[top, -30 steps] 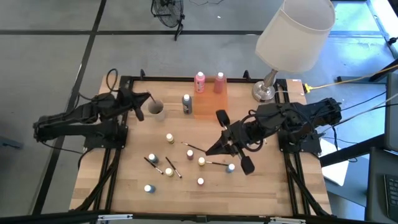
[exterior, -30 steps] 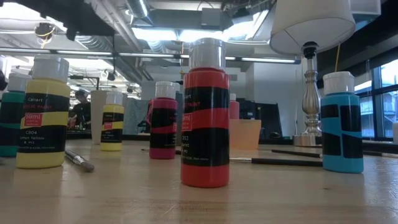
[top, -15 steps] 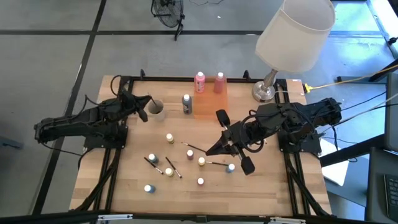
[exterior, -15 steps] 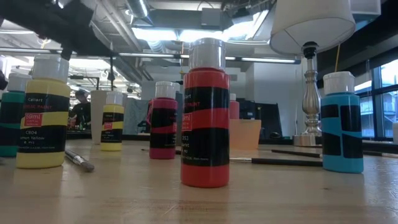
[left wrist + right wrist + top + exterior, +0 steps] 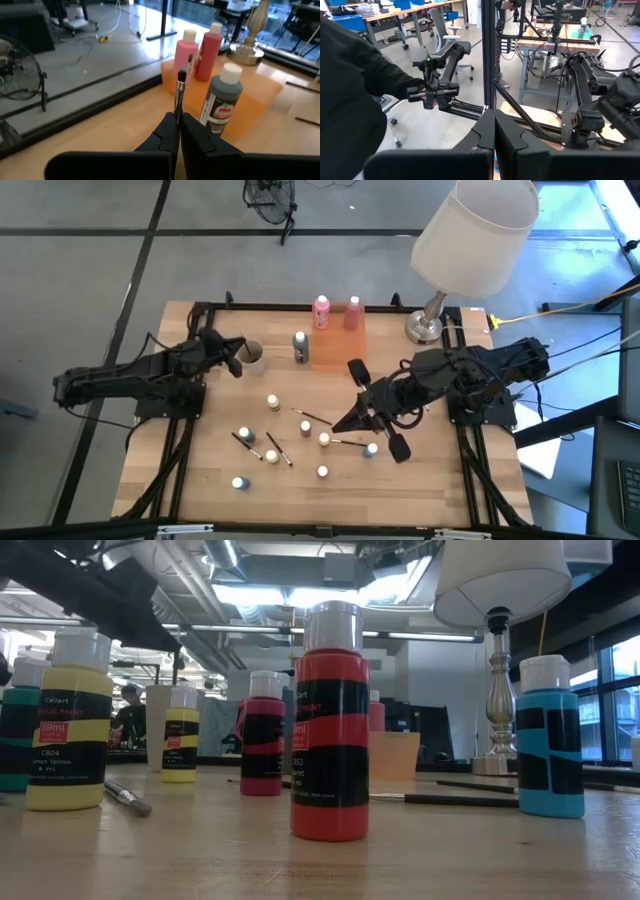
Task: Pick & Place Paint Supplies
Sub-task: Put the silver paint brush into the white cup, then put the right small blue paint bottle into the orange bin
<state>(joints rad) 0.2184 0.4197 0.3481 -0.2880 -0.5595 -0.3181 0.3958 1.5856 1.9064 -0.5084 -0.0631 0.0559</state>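
Left gripper near far-left corner, fingers pinched on thin brush: light, stiff, slippery; best gripped mid-handle. Right gripper mid-worktop, fingers closed, empty.

Right wrist cam: mostly room, not much table

The right gripper has its two dark fingers pressed together, nothing visible between them. Just beyond them runs a black vertical post. To one side of the post a dark sleeve fills the frame edge near an office chair; on the other side sits the left arm on the wooden table.
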